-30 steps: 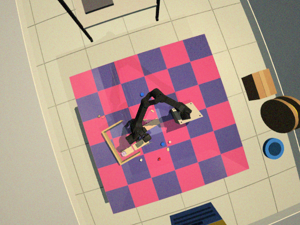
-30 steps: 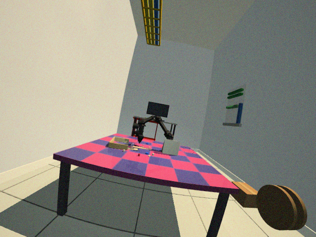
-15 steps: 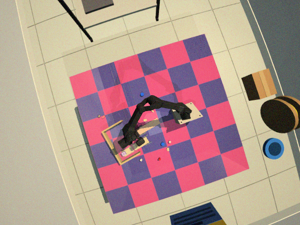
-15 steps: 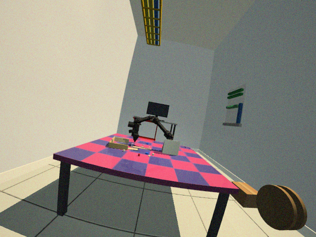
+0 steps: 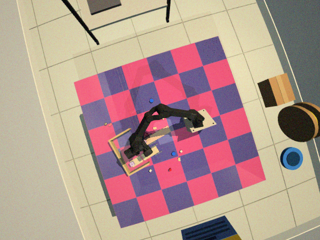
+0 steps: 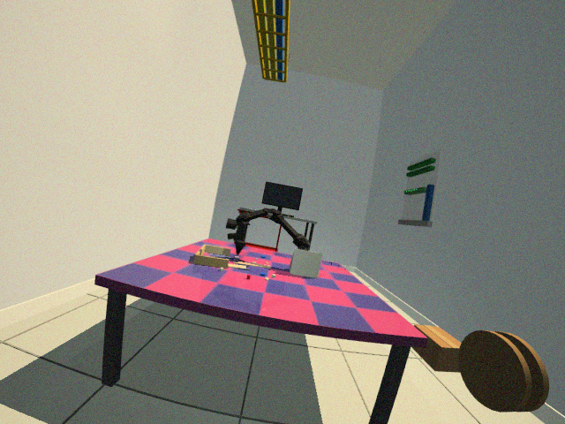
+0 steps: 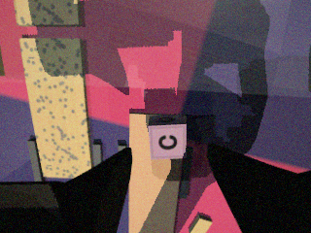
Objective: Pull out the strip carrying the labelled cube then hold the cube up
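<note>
A plain tan strip [image 5: 160,135] [image 7: 141,180] lies in one visible piece; the arm hides part in the top view. A pale pink cube marked C [image 5: 145,141] [image 7: 167,142] sits near its far end, toward its right side in the wrist view. My gripper [image 6: 238,253] [image 7: 169,151] is part-way open above the strip, fingertips either side of the cube in the wrist view, holding nothing. A speckled strip [image 5: 154,151] [image 7: 60,112] beside it is split by a gap. Another pinkish cube [image 5: 132,164] rests on its far piece; its mark is unreadable.
A wooden three-sided frame [image 5: 139,168] [image 6: 210,261] surrounds the speckled strip's far end. Short grey posts [image 7: 97,156] flank the strips. Small loose bits lie around, including blue pieces [image 5: 151,100] [image 5: 173,153], a red one [image 5: 169,169] and a white one [image 5: 150,170].
</note>
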Controlling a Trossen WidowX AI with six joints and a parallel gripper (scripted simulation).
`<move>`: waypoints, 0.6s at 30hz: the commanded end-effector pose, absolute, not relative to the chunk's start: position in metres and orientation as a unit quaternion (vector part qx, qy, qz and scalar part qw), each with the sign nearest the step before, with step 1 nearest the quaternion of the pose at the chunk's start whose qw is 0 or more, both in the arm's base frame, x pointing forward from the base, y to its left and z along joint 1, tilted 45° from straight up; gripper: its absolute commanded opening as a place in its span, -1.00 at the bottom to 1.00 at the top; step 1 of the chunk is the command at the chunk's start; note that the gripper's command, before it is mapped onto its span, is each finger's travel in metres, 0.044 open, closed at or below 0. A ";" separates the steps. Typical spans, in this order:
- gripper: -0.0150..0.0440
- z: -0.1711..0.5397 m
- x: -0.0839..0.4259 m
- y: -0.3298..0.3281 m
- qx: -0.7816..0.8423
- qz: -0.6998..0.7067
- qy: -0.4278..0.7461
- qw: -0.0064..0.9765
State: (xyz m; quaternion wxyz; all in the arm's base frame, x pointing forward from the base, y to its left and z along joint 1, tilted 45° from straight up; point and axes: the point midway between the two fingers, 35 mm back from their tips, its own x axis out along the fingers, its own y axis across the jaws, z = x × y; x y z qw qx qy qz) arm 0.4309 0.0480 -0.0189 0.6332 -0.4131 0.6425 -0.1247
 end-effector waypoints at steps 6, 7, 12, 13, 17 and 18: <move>0.36 -0.031 0.433 0.036 -0.416 -0.125 0.644 0.630; 0.36 -0.032 0.433 0.035 -0.416 -0.125 0.644 0.630; 0.36 -0.038 0.434 0.029 -0.416 -0.125 0.644 0.630; 0.36 -0.039 0.434 0.028 -0.416 -0.125 0.644 0.630; 0.36 -0.043 0.435 0.023 -0.416 -0.125 0.644 0.630; 0.36 -0.045 0.435 0.022 -0.416 -0.125 0.644 0.630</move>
